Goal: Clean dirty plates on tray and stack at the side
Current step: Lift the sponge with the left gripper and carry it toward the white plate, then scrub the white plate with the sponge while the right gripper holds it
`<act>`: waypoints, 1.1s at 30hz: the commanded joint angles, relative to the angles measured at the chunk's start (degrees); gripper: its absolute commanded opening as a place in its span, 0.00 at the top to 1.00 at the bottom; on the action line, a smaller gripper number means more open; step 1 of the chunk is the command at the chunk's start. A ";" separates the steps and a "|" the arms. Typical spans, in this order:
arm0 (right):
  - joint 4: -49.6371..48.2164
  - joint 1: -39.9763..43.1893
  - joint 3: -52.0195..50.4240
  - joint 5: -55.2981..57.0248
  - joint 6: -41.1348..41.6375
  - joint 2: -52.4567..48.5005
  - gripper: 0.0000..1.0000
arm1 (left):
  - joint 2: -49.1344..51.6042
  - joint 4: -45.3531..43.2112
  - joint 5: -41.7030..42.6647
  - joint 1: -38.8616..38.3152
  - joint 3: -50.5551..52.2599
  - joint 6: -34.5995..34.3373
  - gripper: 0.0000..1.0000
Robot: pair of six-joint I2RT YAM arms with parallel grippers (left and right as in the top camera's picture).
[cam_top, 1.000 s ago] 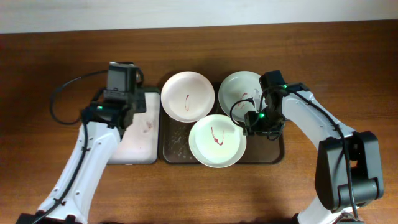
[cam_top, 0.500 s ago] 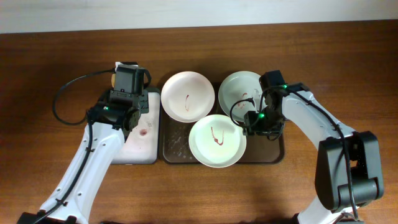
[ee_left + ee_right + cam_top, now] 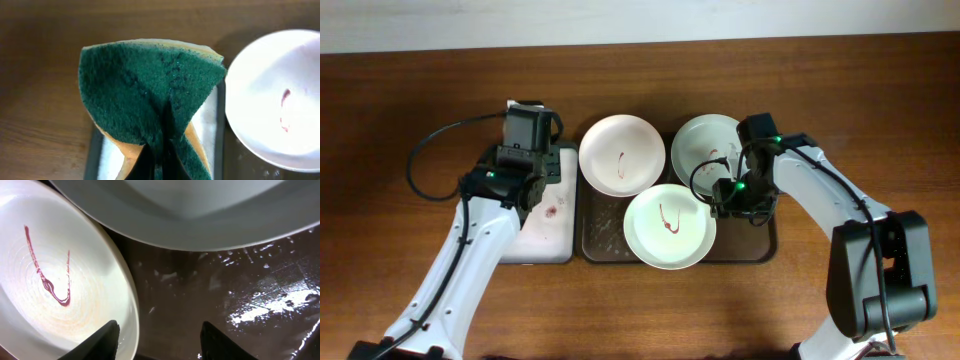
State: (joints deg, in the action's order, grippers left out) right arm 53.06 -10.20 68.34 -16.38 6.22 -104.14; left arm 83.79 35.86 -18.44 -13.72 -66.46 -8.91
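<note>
Three dirty plates, each with a red-brown squiggle, sit on the dark brown tray (image 3: 603, 228): one back left (image 3: 618, 155), one back right (image 3: 708, 145), one in front (image 3: 668, 227). My left gripper (image 3: 162, 152) is shut on a green and yellow sponge (image 3: 145, 85), held over the far end of the small tray beside the back left plate (image 3: 272, 100). In the overhead view it is under its camera (image 3: 527, 135). My right gripper (image 3: 160, 340) is open, low over the tray, its fingers either side of the front plate's right rim (image 3: 127, 295). It shows in the overhead view (image 3: 732, 195).
A smaller black-rimmed tray with a white inside (image 3: 542, 232) lies left of the brown tray, with a small red smear (image 3: 552, 210) on it. The brown tray's surface is wet (image 3: 240, 295). Bare wooden table lies all around.
My left gripper has moved a little right and toward the back with the sponge. The right arm and the plates have not moved.
</note>
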 commanded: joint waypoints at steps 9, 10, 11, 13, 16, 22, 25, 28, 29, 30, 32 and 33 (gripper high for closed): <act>-0.92 -4.09 -1.29 3.50 1.38 -1.36 0.66 | 8.26 0.00 16.15 0.00 5.42 -0.68 1.00; -0.83 -4.11 -1.29 3.34 1.38 -1.36 0.71 | 8.26 0.17 16.17 0.00 5.42 -0.68 1.00; -0.83 -4.11 -1.33 3.08 1.40 -1.36 0.71 | 8.26 0.22 16.17 0.00 5.42 -0.68 1.00; -0.98 -4.11 -1.81 3.08 1.38 -1.36 0.71 | 8.26 0.20 16.90 -0.02 5.42 -0.66 1.00; -3.65 -4.11 -4.87 1.95 1.79 -1.36 0.71 | 8.26 -0.02 23.32 -0.02 5.42 -0.66 1.00; -7.13 -4.11 -6.95 -2.95 1.81 -1.36 0.74 | 8.26 -1.86 37.16 -1.49 5.42 -0.74 1.00; -7.67 -4.11 -6.95 -5.49 1.79 -1.36 0.75 | 8.26 -3.06 37.16 -5.86 5.42 -2.86 1.00; -7.69 -4.11 -6.95 -7.56 1.81 -1.36 0.71 | 8.26 -6.43 37.09 -10.40 5.42 -6.34 1.00; -7.65 -4.11 -6.95 -7.63 1.79 -1.36 0.71 | 8.37 -7.48 36.94 -11.65 5.42 -7.80 1.00; -7.63 -4.11 -6.95 -7.63 1.81 -1.36 0.71 | 8.76 -8.46 36.04 -13.11 5.42 -10.56 1.00; -7.65 -4.11 -6.95 -7.58 1.81 -1.36 0.71 | 10.40 -9.68 34.53 -15.34 5.42 -15.28 1.00; -7.67 -4.09 -6.95 -7.58 1.81 -1.36 0.72 | 11.47 -10.34 34.53 -16.17 5.42 -17.14 1.00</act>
State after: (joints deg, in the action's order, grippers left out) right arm 45.54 -13.82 61.80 -22.65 7.77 -104.95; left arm 92.51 26.74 16.95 -27.44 -60.95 -18.33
